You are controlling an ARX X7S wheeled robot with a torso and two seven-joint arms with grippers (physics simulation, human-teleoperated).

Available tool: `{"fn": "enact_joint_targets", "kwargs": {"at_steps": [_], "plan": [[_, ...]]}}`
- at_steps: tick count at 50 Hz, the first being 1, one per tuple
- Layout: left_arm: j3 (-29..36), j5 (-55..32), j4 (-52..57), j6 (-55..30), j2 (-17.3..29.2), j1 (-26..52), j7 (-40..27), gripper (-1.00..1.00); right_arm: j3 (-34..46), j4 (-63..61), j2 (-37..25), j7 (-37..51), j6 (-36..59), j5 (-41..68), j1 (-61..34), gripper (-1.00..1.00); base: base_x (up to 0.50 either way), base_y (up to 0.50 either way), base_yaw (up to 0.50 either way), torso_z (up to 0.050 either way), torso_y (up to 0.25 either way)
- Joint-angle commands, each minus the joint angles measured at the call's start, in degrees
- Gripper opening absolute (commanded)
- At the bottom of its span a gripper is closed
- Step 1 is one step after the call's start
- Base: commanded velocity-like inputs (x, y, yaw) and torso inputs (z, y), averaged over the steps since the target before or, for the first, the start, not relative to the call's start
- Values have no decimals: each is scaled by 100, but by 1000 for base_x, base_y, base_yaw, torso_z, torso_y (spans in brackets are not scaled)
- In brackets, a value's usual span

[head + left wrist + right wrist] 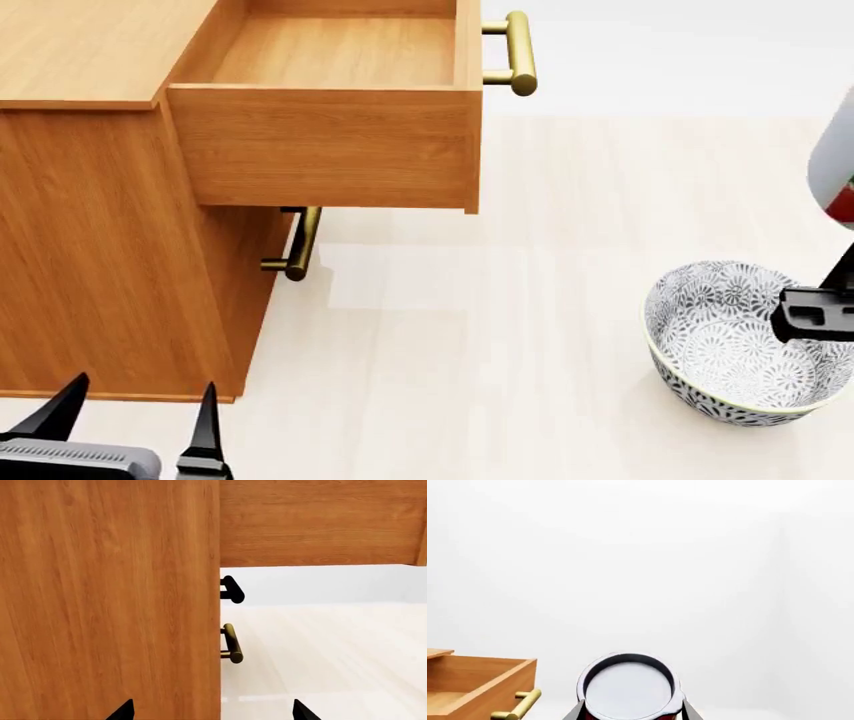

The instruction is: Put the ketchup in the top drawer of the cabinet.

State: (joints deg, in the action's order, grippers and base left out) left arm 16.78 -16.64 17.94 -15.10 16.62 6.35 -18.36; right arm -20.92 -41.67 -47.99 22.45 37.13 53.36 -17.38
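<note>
We saw a pale floor [561,300]; our right gripper [627,715] clasped the ketchup [627,687], left gripper [134,410] spread apart.

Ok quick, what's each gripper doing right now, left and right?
Left gripper: open, holding nothing, beside the cabinet.
Right gripper: closed on the ketchup, raised above the bowl.
</note>
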Motion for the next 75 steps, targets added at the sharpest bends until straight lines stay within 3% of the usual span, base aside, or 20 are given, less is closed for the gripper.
{"fn": "enact_joint_targets", "kwargs": {"at_steps": [1, 27, 47, 67, 75], "plan": [[30, -15, -38, 24, 4, 19, -9, 100, 811, 148, -196, 113, 382, 116, -1353, -100, 0, 0, 0, 0, 0], [86, -52, 61, -27, 52, 32, -75, 100, 2794, 1703, 670, -154, 903, -425, -4527, -100, 0, 0, 0, 0, 0], [122, -92, -16, 15, 48, 78, -86, 100, 3565, 3055, 1348, -568, 594, -1120, -5577, -100, 0, 0, 0, 0, 1], [138, -105, 118, 21, 113, 3, -159, 100, 4281, 5496, 2275, -1327, 4, -1802, -6641, -100, 0, 0, 0, 0, 0], [160, -112, 132, -11, 119, 37, -178, 100, 4577, 7152, 2784, -1767, -516, -2218, -7328, -100, 0, 0, 0, 0, 0]]}}
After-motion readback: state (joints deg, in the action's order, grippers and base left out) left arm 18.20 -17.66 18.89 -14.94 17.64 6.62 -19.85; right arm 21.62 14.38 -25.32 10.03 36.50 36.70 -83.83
